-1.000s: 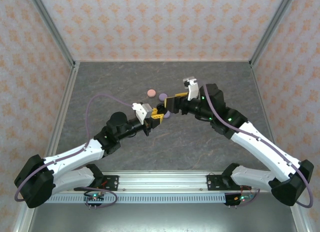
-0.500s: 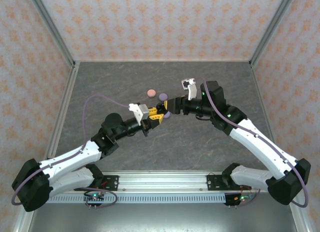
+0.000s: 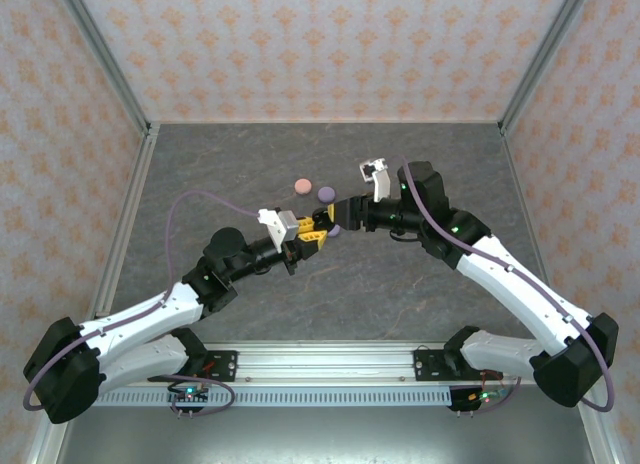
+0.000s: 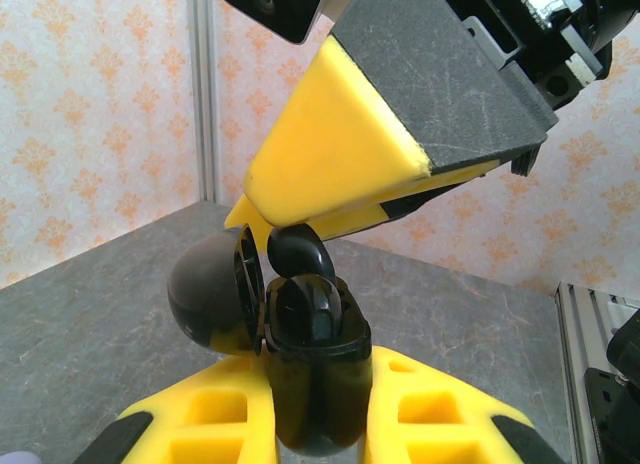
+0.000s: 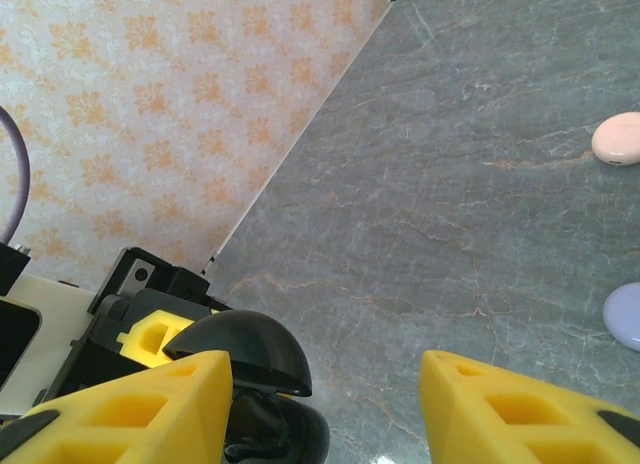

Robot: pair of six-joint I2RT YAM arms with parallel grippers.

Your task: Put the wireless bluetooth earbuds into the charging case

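- Here, the left fingers point(image 4: 460, 414) clamp the black case point(image 4: 315, 384), its lid swung open and its mouth facing the right arm.
- A black earbud point(image 4: 298, 254) sits at that mouth, just beneath one of the right fingers point(image 5: 130, 404), which are half open and empty.
- Pushing along the case's long axis should seat it.

Seen from my remote console: the grey stone-patterned table point(image 3: 230, 164) carries a pink case point(image 3: 299, 186) with a lilac case point(image 3: 326, 194) just beside it.
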